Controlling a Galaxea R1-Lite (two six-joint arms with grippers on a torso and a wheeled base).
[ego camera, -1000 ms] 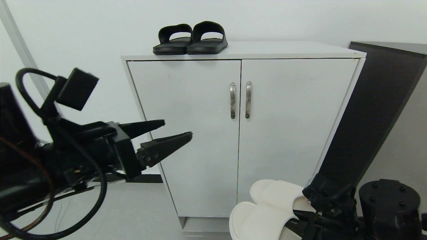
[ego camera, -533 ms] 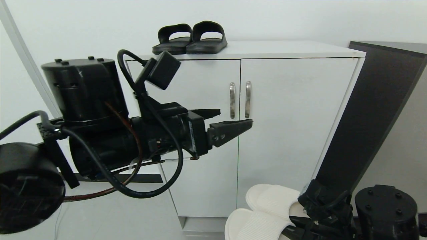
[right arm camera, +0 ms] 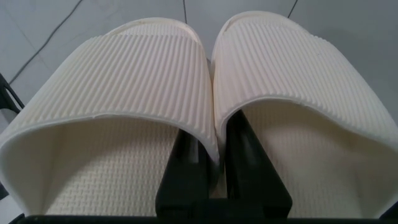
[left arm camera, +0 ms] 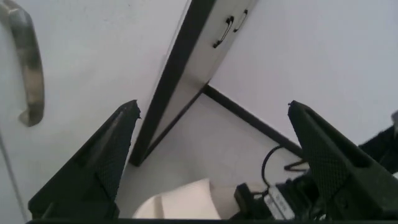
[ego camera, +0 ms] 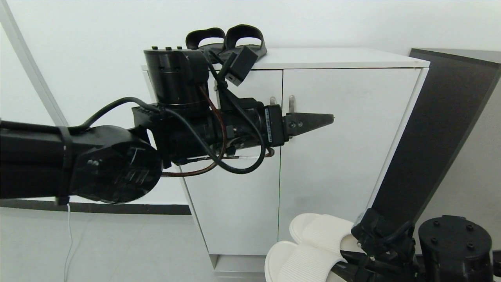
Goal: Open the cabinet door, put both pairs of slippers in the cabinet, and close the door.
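The white slippers (ego camera: 313, 239), cut off by the head view's lower edge, are pinched by their touching inner walls in the clamped right end effector (right arm camera: 214, 158). The left end effector (left arm camera: 211, 162), spread wide and empty, hovers before the cabinet (ego camera: 344, 156), whose doors are closed, hiding most of both handles (ego camera: 291, 101). Its arm masks part of the black slippers (ego camera: 244, 33) on top. A second ago it hung slightly lower, farther left.

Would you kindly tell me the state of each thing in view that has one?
cabinet doors: both shut.
black slippers: paired on the cabinet top.
white slippers: held together by the right gripper.
left gripper: open, level with the door handles.
right gripper: shut on the white slippers.
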